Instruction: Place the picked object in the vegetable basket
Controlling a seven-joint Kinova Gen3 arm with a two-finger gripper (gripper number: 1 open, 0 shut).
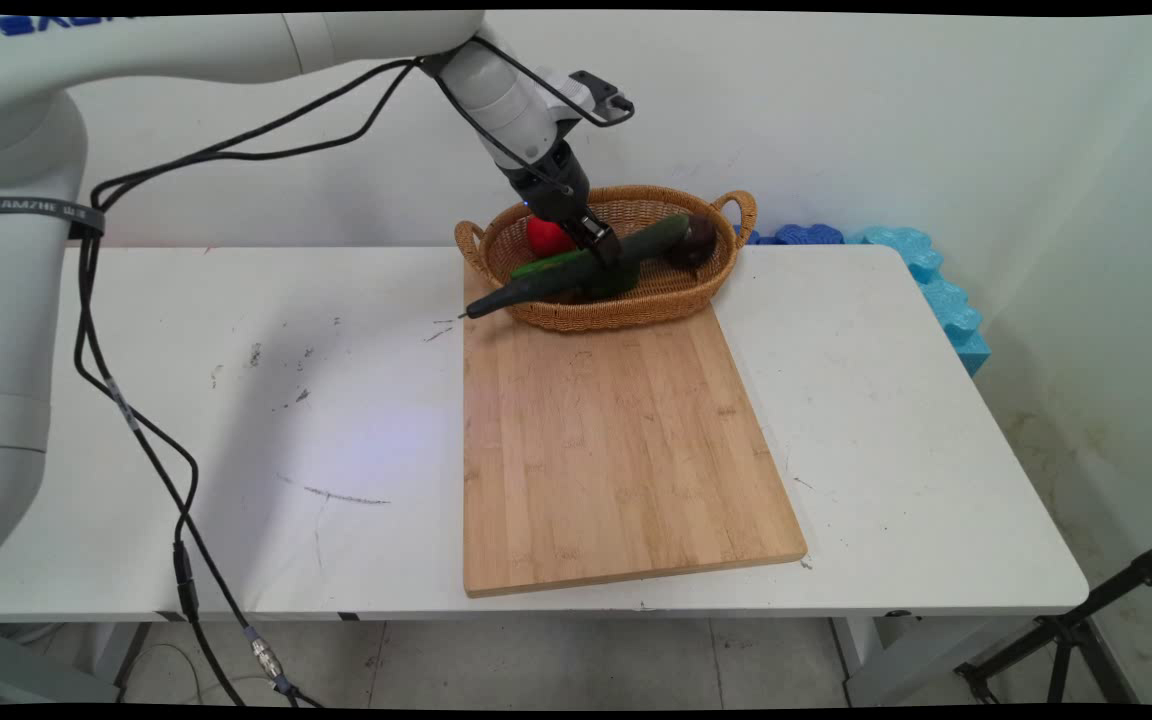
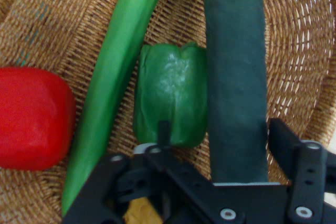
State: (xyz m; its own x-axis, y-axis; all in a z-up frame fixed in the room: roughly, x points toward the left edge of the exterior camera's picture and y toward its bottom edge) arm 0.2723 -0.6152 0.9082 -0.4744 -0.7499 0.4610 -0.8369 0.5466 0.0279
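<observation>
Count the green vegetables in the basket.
3: a dark cucumber running between the gripper fingers, a green bell pepper beside it, and a light green pod between pepper and red pepper. Others may lie hidden underneath.

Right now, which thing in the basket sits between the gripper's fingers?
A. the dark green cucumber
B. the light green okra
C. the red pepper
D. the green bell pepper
A: in the hand view the dark green cucumber runs straight down between the fingers of the gripper, while the green bell pepper and okra lie beside it in the basket.
</observation>
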